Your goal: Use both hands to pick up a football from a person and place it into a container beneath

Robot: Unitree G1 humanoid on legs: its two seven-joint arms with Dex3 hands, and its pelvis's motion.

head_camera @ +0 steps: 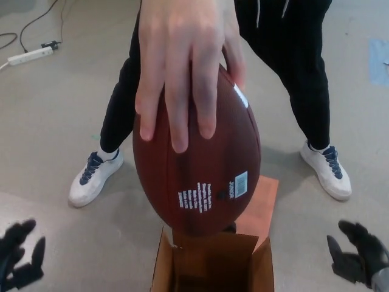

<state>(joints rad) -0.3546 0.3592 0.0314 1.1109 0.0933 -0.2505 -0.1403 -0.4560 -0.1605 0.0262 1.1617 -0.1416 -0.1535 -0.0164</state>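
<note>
A person's hand (182, 67) holds the brown leather oval football (197, 164) from the top, so its sides stay free for the robot to take. The ball hangs between the robot's two black hands and higher than their fingers. The left hand (19, 255) and the right hand (358, 252) both have fingers spread apart and hold nothing. Right under the ball sits the open brown cardboard box (161, 271) on the floor. It looks empty inside, ready for the ball.
</note>
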